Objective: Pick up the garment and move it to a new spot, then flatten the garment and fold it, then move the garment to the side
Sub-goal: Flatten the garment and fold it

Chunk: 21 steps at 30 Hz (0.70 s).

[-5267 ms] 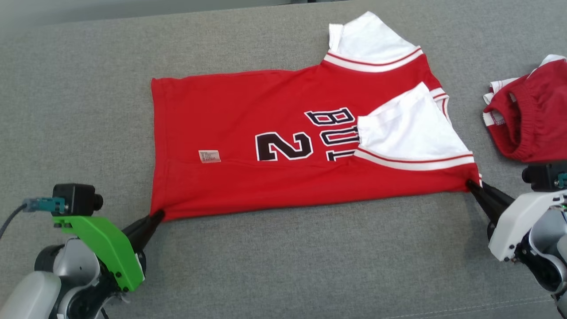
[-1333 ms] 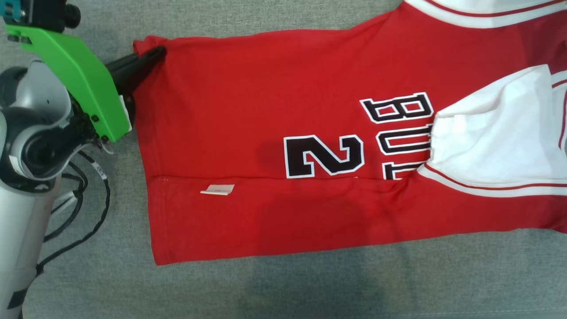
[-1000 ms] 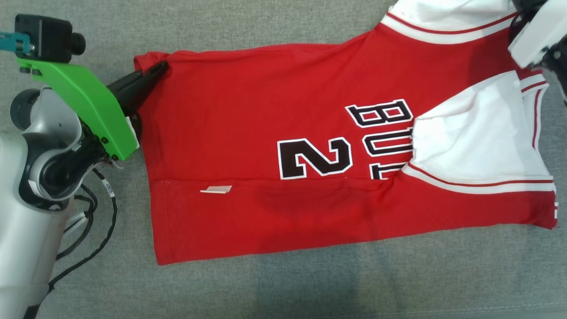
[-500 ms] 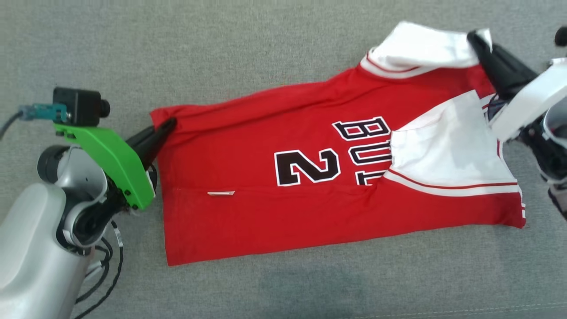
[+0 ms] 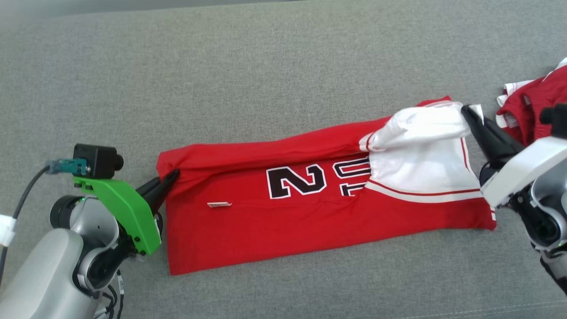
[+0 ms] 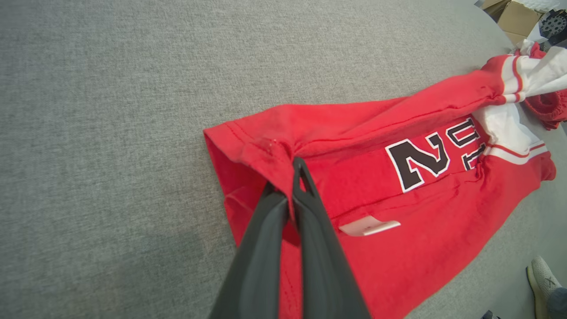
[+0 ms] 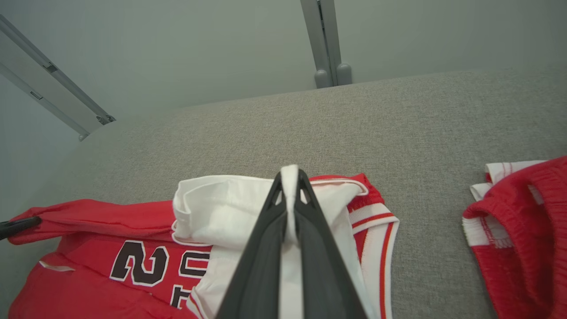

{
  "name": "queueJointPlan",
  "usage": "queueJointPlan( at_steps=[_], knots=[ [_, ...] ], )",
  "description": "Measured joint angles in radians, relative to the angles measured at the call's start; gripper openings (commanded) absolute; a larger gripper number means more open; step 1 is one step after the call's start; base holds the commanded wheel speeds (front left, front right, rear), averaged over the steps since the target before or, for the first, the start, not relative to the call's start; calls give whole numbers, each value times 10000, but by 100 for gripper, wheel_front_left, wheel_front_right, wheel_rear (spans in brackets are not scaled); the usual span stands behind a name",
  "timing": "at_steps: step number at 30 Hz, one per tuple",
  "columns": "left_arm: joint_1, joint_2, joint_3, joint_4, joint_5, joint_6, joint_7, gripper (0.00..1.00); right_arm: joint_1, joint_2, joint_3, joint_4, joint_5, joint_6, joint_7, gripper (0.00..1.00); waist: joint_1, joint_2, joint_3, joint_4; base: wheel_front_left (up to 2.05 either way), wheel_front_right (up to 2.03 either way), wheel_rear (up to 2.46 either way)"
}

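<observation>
The garment [image 5: 310, 226] is a red jersey with white sleeves and a black "2", lying lengthwise on the grey padded surface [image 5: 266, 79]. Its far long edge is lifted and doubled over toward me, covering part of the lettering. My left gripper [image 5: 172, 177] is shut on the far hem corner at the left end; in the left wrist view the left gripper [image 6: 294, 170] pinches red cloth of the garment [image 6: 398, 257]. My right gripper [image 5: 467, 113] is shut on the white sleeve at the right end, and the right gripper [image 7: 290, 175] shows white cloth of the garment [image 7: 88, 274] between its fingers.
Crumpled red shorts [image 5: 531, 106] with white trim lie just right of the right gripper, also seen as shorts [image 7: 522, 230]. Grey wall posts [image 7: 325, 40] stand behind the surface's far edge. A cardboard box [image 6: 509, 13] and a shoe [image 6: 542, 274] are beyond the surface.
Both grippers have drawn the garment's far edge toward me, so the fold now hides more of the lettering. The head camera has also shifted, bringing the shorts into view.
</observation>
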State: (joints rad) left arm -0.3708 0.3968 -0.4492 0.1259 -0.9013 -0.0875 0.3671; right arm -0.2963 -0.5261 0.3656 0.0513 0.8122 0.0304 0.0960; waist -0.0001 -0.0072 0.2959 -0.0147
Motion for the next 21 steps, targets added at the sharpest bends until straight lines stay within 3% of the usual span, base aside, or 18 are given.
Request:
queueJointPlan(
  at_steps=[15,17,18,19,20,21],
  knots=[
    [957,13,31,-46,-96,63,-265,0,2499,190,433,-993,115,-688,-176,0,0,0,-552,-282,0,0,0],
    [1041,19,48,-86,-94,174,-301,2,2493,144,585,-1112,-221,-690,-219,38,0,0,-527,-292,0,0,0],
    [1061,13,54,-100,-94,253,-336,35,2487,77,648,-1151,-366,-721,-221,89,0,0,-502,-298,0,0,0],
    [1060,10,42,-102,-94,278,-332,48,2487,-40,696,-1156,-506,-763,-221,100,0,0,-473,-302,0,0,0],
    [1060,21,-25,-113,-59,278,-288,100,2488,-148,700,-1152,-619,-777,-219,100,0,0,-445,-301,0,0,0],
    [1060,35,-115,-113,61,305,-199,100,2488,-257,698,-1149,-711,-817,-219,100,0,0,-424,-288,0,0,0]
  ],
)
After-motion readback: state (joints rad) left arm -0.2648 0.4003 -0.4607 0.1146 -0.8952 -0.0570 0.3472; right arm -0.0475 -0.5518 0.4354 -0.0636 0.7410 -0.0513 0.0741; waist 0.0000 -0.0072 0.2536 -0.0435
